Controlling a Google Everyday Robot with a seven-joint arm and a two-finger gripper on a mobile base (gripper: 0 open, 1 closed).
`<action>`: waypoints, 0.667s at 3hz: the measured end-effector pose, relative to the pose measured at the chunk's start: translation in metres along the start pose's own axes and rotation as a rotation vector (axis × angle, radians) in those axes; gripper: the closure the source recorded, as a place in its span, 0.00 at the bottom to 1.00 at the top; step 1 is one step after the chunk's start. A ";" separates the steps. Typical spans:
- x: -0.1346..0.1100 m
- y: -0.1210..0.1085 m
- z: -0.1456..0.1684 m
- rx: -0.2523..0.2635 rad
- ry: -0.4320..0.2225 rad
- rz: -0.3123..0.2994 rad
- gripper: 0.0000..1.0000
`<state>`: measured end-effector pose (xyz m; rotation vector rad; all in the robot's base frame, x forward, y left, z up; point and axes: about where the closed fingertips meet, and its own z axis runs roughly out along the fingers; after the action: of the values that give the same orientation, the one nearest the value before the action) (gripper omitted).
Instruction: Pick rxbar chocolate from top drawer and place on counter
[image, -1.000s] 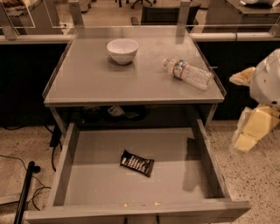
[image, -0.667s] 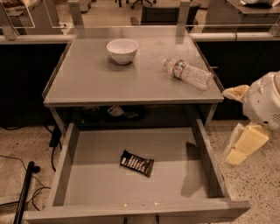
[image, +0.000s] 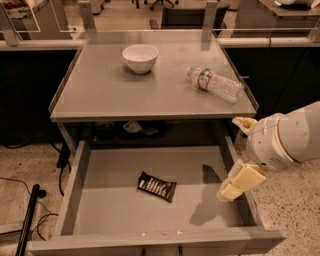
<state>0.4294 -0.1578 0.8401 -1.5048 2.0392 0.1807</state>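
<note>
The rxbar chocolate (image: 156, 186), a flat black wrapper with white lettering, lies on the floor of the open top drawer (image: 100, 200), near its middle. The counter (image: 110, 92) sits above the drawer. My gripper (image: 239, 183) hangs from the white arm (image: 282, 137) at the right, over the drawer's right wall. It is to the right of the bar, apart from it, and holds nothing that I can see.
A white bowl (image: 140, 58) stands at the back of the counter. A clear plastic water bottle (image: 216, 84) lies on its side at the right. Dark objects sit on the shelf under the counter (image: 132, 129). Cables (image: 27, 220) lie on the floor at the left.
The arm has moved left and down, bringing the gripper from beside the drawer to over its right wall. The bar, bowl and bottle have not moved.
</note>
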 end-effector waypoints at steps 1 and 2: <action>0.000 0.000 0.000 0.000 0.000 0.000 0.00; -0.004 0.009 0.023 -0.030 -0.024 0.009 0.00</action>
<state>0.4309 -0.1415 0.8217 -1.5052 2.0328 0.2326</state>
